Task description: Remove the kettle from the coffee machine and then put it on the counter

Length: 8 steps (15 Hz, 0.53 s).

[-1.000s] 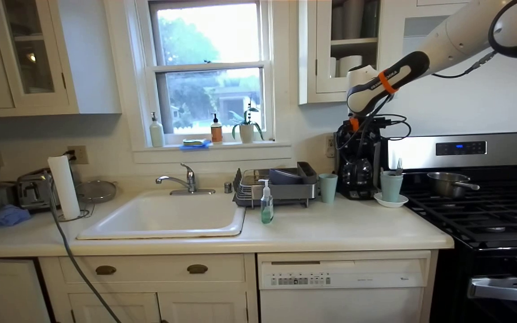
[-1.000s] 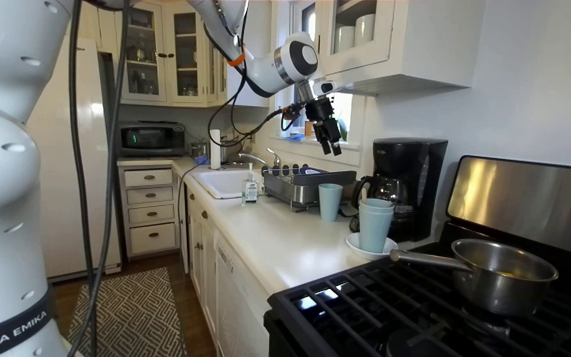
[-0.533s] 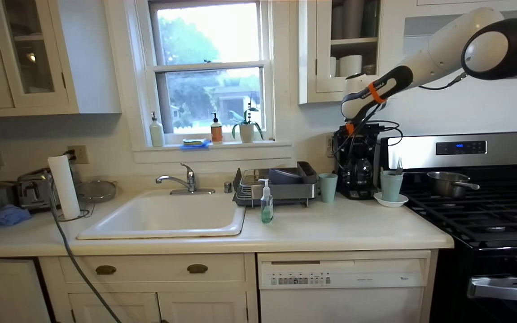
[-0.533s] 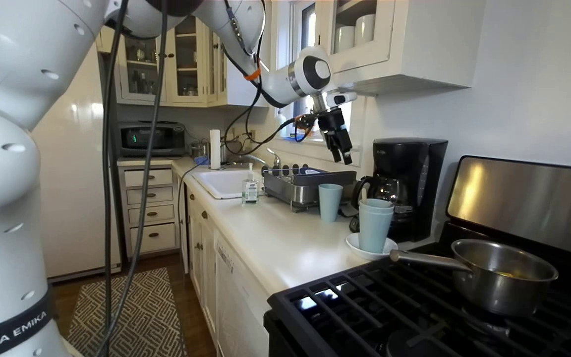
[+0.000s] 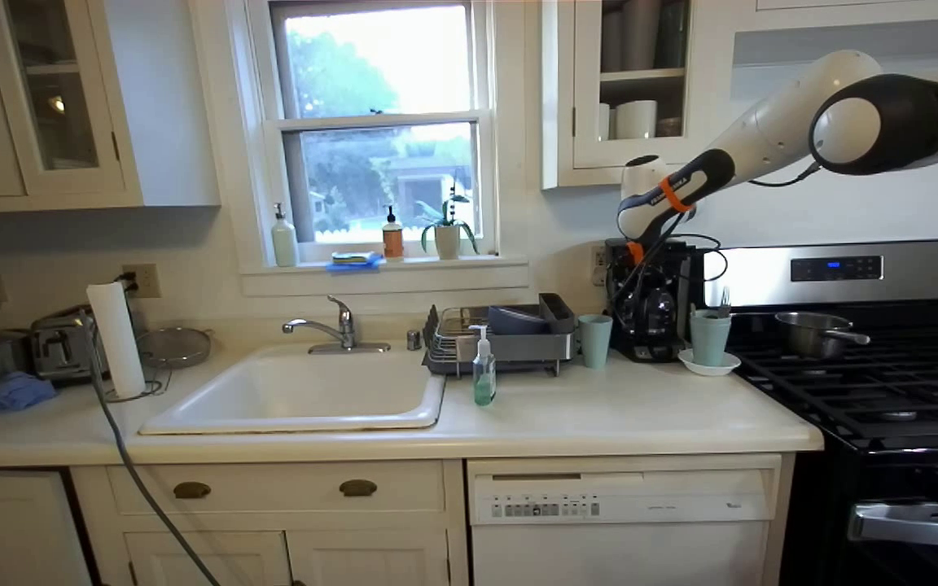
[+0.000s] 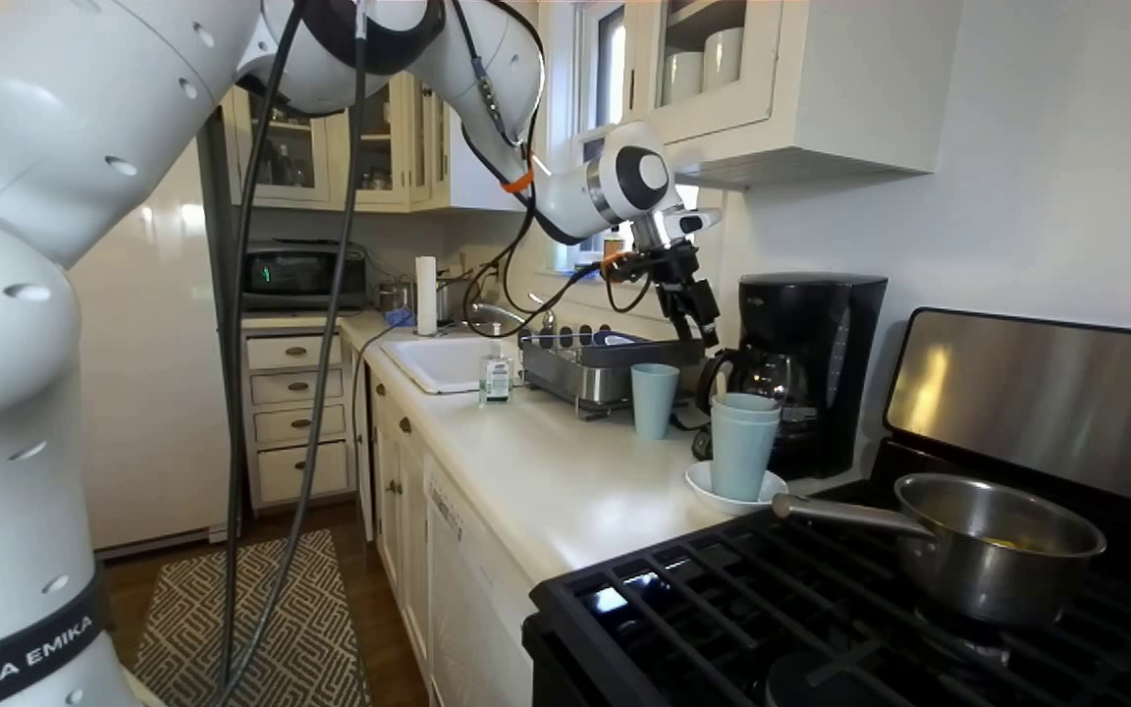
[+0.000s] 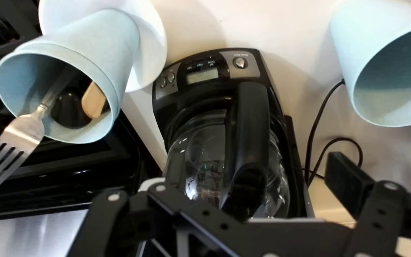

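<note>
Kettle [image 7: 241, 150] sits inside the coffee machine [image 6: 840, 363], its black handle [image 7: 250, 121] facing out from the machine's front. The jaws stand wide apart, angled downward near that front; in the wrist view the handle shows in the gap between the pads [image 7: 346, 184], with room on either side (how far beyond them it lies, I can't tell). The machine stands upright on the pale bench [image 5: 632, 415], just beside the stove [image 5: 925, 374]. On its stove side, nested teal cups [image 6: 744, 457] rest on a white saucer [image 7: 152, 46], a fork [image 7: 27, 132] leaning out of them; past those, a saucepan [image 6: 997, 550] sits on the stove. On the machine's opposite side come a single teal cup [image 5: 595, 342], just beside it, then the dish rack [image 5: 534, 350] and, well apart from the machine, a pump soap bottle [image 5: 484, 378].
</note>
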Each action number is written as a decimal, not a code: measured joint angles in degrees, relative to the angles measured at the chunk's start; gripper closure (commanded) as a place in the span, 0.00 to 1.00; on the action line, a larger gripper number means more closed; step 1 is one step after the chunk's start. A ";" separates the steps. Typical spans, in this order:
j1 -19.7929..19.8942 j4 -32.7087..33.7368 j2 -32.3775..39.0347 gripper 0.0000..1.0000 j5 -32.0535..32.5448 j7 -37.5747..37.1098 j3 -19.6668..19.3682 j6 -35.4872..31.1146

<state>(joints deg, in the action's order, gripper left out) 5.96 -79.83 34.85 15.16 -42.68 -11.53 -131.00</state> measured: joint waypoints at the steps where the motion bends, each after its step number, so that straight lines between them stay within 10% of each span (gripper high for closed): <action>1: -0.13 -0.01 0.56 0.00 0.06 0.18 -0.52 -1.83; 8: -1.48 -0.10 4.04 0.00 0.04 0.11 -3.87 -10.21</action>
<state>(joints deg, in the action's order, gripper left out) 4.48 -79.93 38.88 15.20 -42.57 -15.40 -141.22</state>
